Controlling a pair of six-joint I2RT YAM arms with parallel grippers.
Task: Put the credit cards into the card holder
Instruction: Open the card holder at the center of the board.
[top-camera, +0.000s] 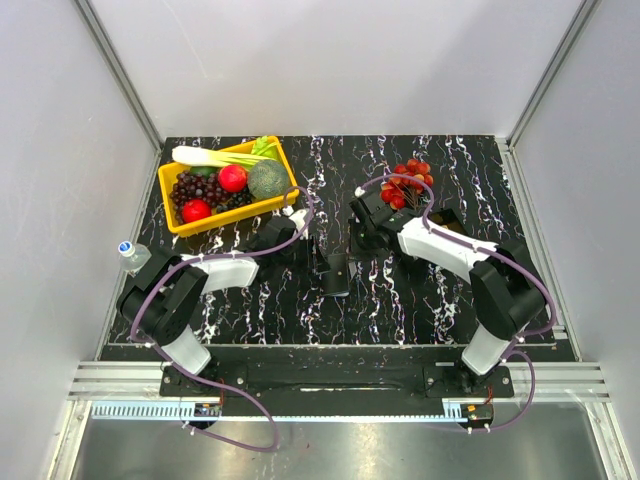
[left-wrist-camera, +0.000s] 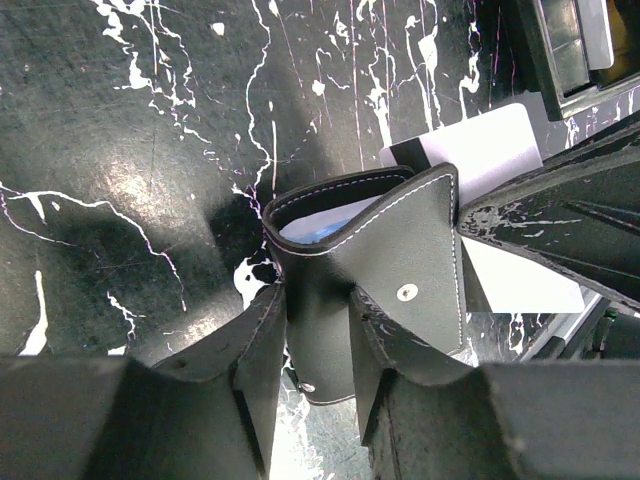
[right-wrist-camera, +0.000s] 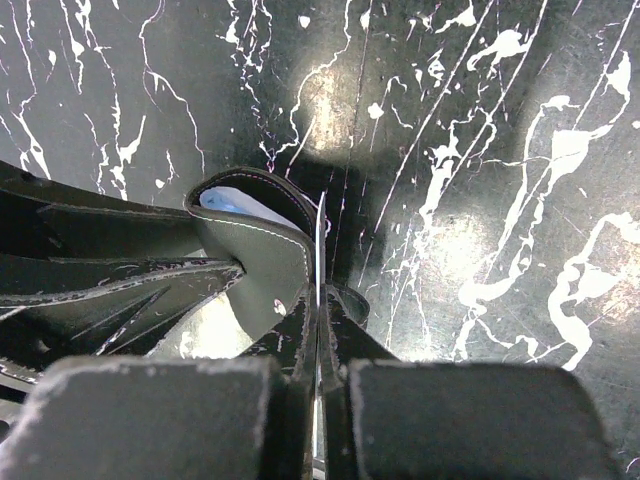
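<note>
At the middle of the table (top-camera: 300, 310), the left gripper (left-wrist-camera: 315, 335) is pinching the lower wall of the card holder (left-wrist-camera: 400, 250), which is standing agape (pale blue card showing), while the right gripper (right-wrist-camera: 318, 330) is clamping a pale credit card (left-wrist-camera: 490, 150) edge-up just beside the holder's outer wall.

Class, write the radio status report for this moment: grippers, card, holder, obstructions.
Left gripper closed on holder. Right gripper shut on card. Card beside holder, not in yet. No obstruction seen.
</note>
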